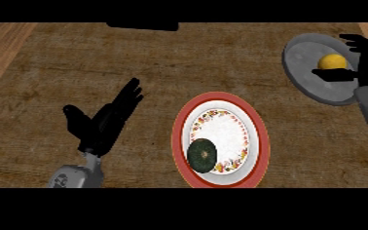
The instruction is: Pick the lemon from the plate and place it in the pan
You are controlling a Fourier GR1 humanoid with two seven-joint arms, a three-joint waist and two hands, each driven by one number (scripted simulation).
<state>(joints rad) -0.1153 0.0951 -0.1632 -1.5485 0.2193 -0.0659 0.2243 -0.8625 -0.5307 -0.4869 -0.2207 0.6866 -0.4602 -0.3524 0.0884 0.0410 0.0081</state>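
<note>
In the head view, the right hand [343, 63] is seen at the far right, over the grey pan [305, 70]. The lemon [332, 61] is seen between its fingers above and its thumb below, but the hand is open, clear of the fruit. The lemon is no longer on the plate; it is seen within the pan, released, and whether it touches the pan's inner floor cannot be told.

Well to the left of that hand and nearer the robot, the red-rimmed plate [256, 122] with a floral border is found on the brown counter [108, 58]. 1 dark green round fruit or vegetable [203, 155] is left on the plate's near part.

The left hand [104, 119] is shown at the lower left, open, fingers straight and raised, resting well apart from the plate.

The placing step is judged to be nearly done. The next move is expected to call for the hand to be lifted away without the pan being nudged.
</note>
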